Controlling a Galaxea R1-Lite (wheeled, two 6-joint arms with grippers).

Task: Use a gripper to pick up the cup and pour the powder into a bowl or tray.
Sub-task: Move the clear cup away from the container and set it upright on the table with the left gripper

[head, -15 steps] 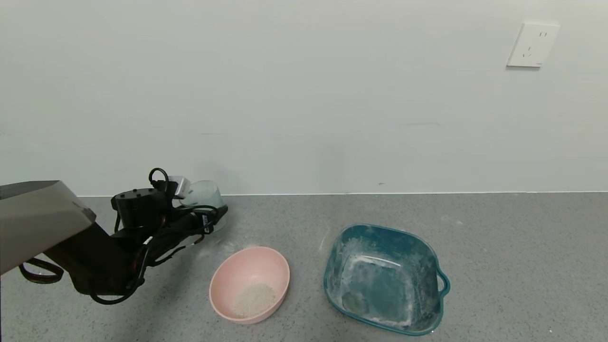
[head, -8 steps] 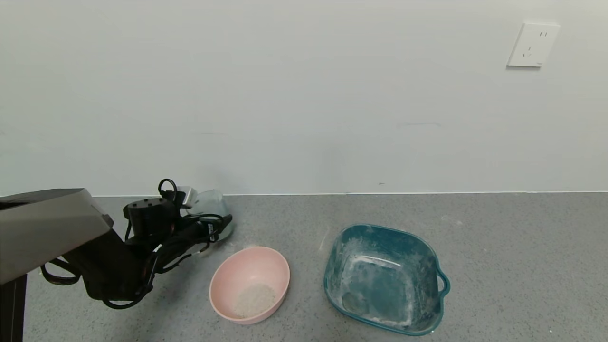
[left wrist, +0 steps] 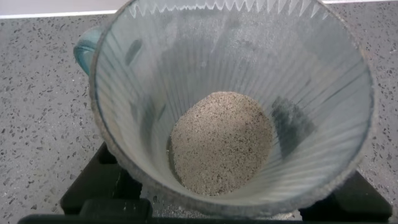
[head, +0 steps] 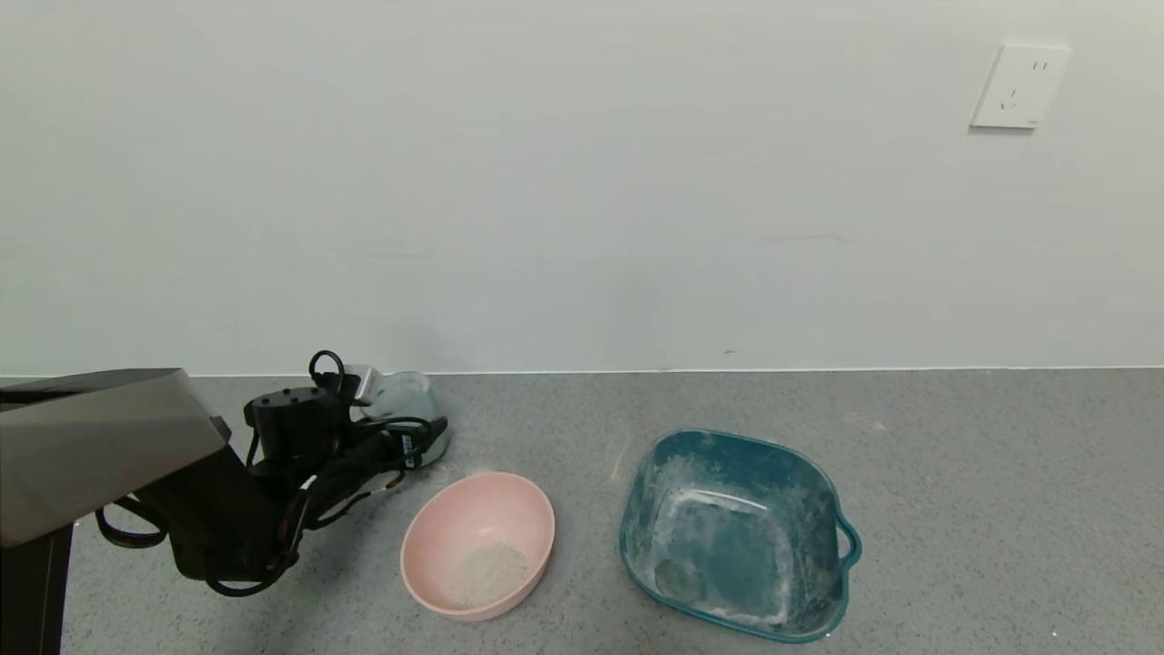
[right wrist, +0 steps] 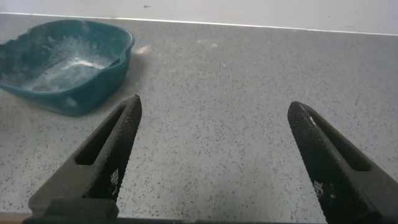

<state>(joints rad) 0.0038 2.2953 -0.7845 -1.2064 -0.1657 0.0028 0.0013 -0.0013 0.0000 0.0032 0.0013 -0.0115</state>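
Note:
The pale blue-green ribbed cup (head: 407, 400) stands upright by the wall, behind and left of the pink bowl (head: 452, 520). My left gripper (head: 405, 438) is opening around the cup, low over the counter. In the left wrist view the cup (left wrist: 311, 81) fills the picture, with a small heap of beige powder (left wrist: 221, 143) on its bottom and its loop handle (left wrist: 84, 53) at one side. The bowl holds a patch of powder (head: 488, 571). My right gripper (right wrist: 215, 104) is open and empty over bare counter, out of the head view.
A squarish teal tray (head: 638, 509) with white dusty smears and a side handle sits right of the bowl; it also shows in the right wrist view (right wrist: 93, 93). The white wall runs along the counter's back edge. A wall socket (head: 1018, 86) is at upper right.
My left arm has moved down with the cup. The cup has gone from tilted to upright and sits lower by the wall.

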